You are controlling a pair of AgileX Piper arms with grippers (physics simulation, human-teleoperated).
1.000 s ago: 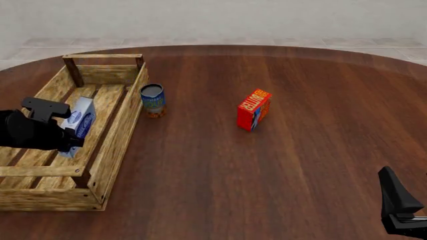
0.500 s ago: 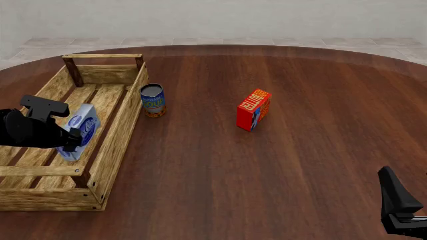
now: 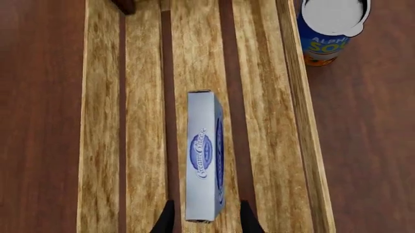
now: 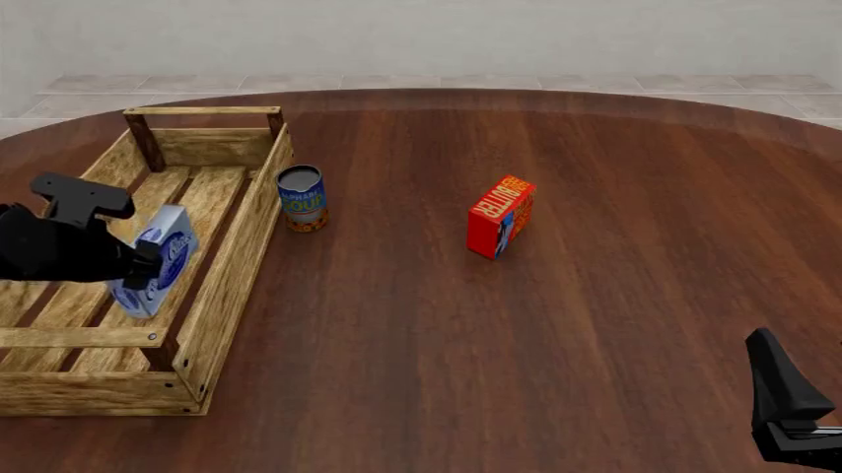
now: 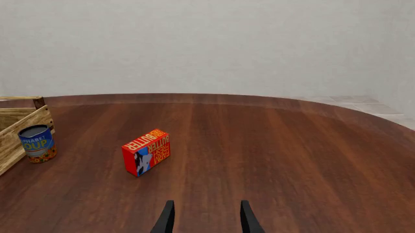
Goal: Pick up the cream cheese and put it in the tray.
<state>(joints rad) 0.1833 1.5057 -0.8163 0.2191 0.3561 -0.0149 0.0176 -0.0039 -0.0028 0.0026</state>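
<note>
The cream cheese, a white-grey box with blue oval logos, stands on its long edge inside the tray and leans to the left. In the left wrist view the cream cheese rests on a middle slat of the tray. My left gripper is open, with a finger on each side of the box's near end and a small gap on both sides. From the front, the left gripper hovers just left of the box. My right gripper is open and empty, low at the table's near right.
A blue-labelled can stands just outside the tray's right wall, also in the left wrist view. A red-orange butter box stands mid-table, and the right wrist view shows the butter box and the can.
The cream cheese tipped from upright to leaning in the tray. My left gripper has let go of it and drawn back slightly up and to the left. The right arm stayed still.
</note>
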